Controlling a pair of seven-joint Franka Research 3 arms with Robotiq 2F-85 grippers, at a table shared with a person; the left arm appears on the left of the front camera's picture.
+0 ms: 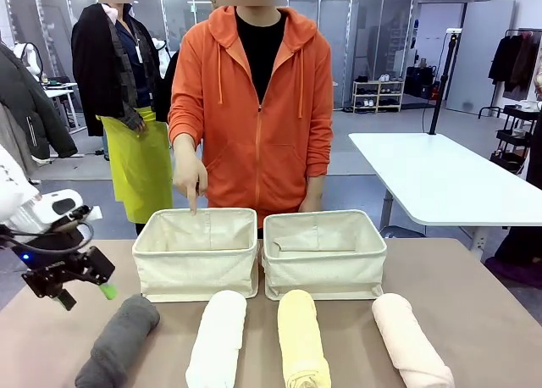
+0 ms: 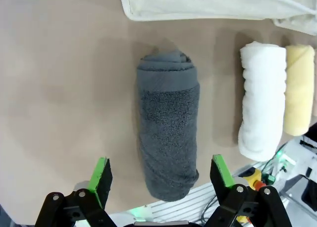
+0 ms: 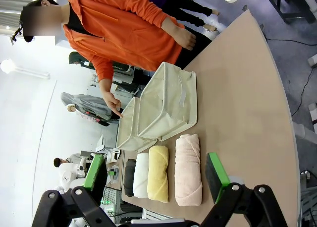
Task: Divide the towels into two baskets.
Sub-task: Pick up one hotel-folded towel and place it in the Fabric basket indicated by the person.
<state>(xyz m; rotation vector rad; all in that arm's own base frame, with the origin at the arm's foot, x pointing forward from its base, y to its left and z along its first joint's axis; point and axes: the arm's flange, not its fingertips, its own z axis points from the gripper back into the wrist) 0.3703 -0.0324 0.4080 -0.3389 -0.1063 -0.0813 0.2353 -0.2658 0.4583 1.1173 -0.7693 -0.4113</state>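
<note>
A terry roll, the grey towel [image 2: 168, 128] lay below the left gripper [image 2: 161, 173], its jaws spread. The right gripper [image 3: 156, 171] stood spread too, facing soft canvas baskets [image 1: 196, 261].

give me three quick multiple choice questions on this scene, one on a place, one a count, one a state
1. Two baskets stand on the table. Where is the dark grey towel?
A. in a basket
B. on the table before them, at the robot's left end of the row
C. between the baskets

2. How many rolled towels lie on the table?
A. two
B. three
C. four

3. How is the robot's left hand?
A. open, holding nothing
B. shut on nothing
C. shut on a basket rim

Answers: 1 B, it lies leftmost on bare tabletop. 2 C, the white towel, yellow towel and pink towel lie beside it. 3 A, its green pads stand wide apart, the towel untouched.
</note>
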